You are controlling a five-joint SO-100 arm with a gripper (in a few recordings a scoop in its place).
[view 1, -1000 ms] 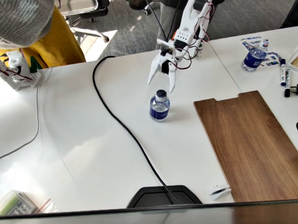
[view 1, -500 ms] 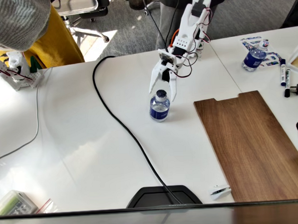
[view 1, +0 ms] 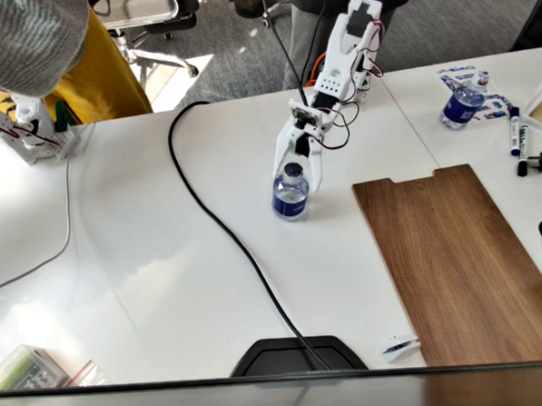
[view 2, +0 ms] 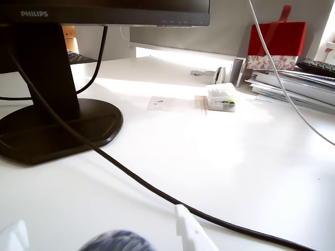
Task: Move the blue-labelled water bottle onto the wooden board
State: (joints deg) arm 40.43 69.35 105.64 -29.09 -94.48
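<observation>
The blue-labelled water bottle stands upright on the white table, left of the wooden board, which lies flat with its notch at the far end. My gripper is open and hangs just behind and over the bottle's cap, one finger on each side, not closed on it. In the wrist view the bottle's blurred blue top sits at the bottom edge between my white fingertips.
A black cable runs down the table left of the bottle to a monitor base. Another blue-labelled bottle and pens lie at the far right. A person in grey and yellow is at the top left.
The gripper has come down and forward towards the bottle, from above and behind it to straddling its cap. The bottle has not moved.
</observation>
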